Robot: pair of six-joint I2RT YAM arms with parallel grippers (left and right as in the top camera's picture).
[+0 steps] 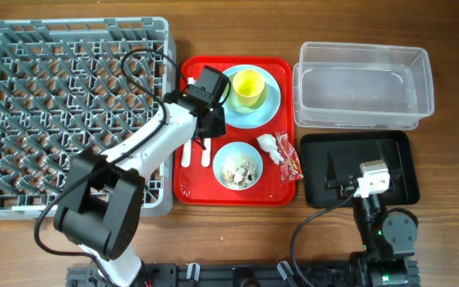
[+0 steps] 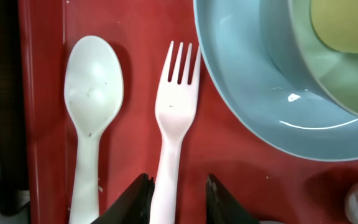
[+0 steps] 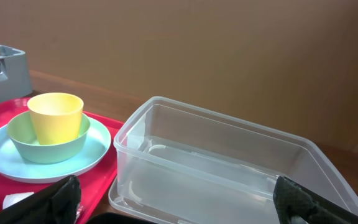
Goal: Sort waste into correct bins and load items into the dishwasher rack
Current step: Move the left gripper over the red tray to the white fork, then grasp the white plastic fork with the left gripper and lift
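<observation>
Fork (image 2: 174, 118) is the job in hand, as I judge it. My left gripper (image 2: 178, 190) hangs over its handle with the jaws parted, one finger on each side, and neither seems to touch it. The fork lies flat on the red tray (image 2: 135, 143). The spoon (image 2: 92, 93) is just beside it on one side, and the plate (image 2: 253, 106) rim curves close to the tines on the other.

To do this well I should come straight down with the handle centred between my fingers. The handle is thin and lies flat, so my tips probably need to reach the tray before I close. The spoon-side finger has little room, and any drift that way could nudge the spoon. I sit low on the handle, so the tines may droop when I lift. A firm squeeze and a straight rise should come before any swing. The rack (image 1: 22, 119) stands just beside the tray on my left, so the carry is short.

My right gripper (image 3: 182, 198) is spread wide and holds nothing. It is parked over the black tray (image 1: 397, 155) beside the tub (image 3: 229, 155). The wrapper (image 1: 290, 159) and tissue (image 1: 268, 146) lie on the red tray, and the scraps (image 1: 238, 167) sit in the bowl (image 1: 223, 151).
</observation>
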